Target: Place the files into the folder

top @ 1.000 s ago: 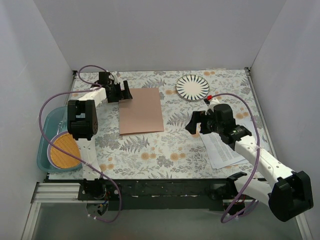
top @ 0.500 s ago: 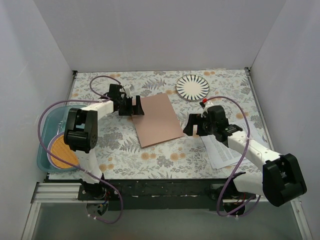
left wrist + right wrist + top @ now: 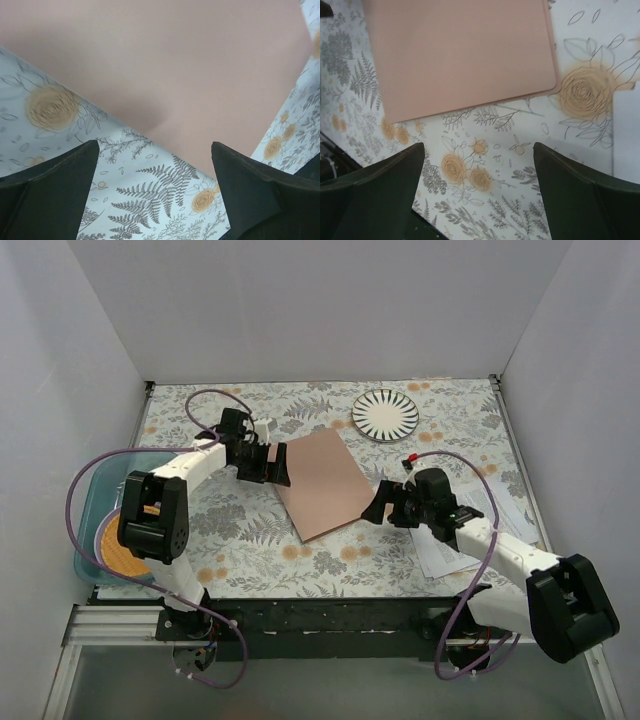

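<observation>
folder [image 3: 322,485] slid and turned toward right claw [image 3: 376,508], left claw [image 3: 274,468] at its edge, both spread apart

Cannot read the print on the white paper sheets [image 3: 437,552] partly hidden under the right arm [image 3: 495,540] — nor see the whole flat brown cardboard folder [image 3: 165,60], cut off at the left wrist view's edges.

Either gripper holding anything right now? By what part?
Nothing held. Left gripper and right gripper are both open and empty, next to the folder.
</observation>
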### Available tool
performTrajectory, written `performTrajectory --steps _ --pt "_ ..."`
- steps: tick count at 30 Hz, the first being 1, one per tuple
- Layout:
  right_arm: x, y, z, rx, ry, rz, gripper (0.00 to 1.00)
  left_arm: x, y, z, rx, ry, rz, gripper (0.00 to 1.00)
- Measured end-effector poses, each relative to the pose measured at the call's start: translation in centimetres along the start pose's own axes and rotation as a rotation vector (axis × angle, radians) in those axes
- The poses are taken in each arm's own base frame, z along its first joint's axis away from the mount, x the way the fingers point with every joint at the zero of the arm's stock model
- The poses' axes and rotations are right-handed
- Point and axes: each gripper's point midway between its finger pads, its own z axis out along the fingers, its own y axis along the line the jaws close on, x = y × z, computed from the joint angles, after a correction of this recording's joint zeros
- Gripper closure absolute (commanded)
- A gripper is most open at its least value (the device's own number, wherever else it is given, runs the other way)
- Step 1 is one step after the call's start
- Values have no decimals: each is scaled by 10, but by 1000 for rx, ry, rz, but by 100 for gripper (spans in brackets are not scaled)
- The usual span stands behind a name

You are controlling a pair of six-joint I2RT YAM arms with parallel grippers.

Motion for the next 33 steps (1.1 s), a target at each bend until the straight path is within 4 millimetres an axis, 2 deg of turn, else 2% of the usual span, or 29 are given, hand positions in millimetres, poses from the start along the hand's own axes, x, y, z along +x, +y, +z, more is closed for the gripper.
performTrajectory --steps 2,7,10,13,19,22,29,33 --pt "9 9 -5 -36 -5 33 7 -18 -4 -11 -12 -39 36 2" --pt "31 31 -5 -109 17 96 11 -83 -11 -35 -44 -210 122 2" --pt "42 42 1 -135 47 131 12 -117 -9 -32 -54 -274 130 2" --pt "47 49 10 -154 64 163 14 -138 5 -12 -76 -299 117 2" --pt "54 52 27 -170 71 242 15 -132 38 39 -118 -233 49 2" --pt "55 52 34 -177 67 282 16 -131 46 52 -125 -216 33 3" --pt "46 60 49 -231 27 365 20 -129 46 55 -121 -210 27 4" --pt "44 61 53 -253 8 418 22 -116 47 55 -118 -189 23 5"
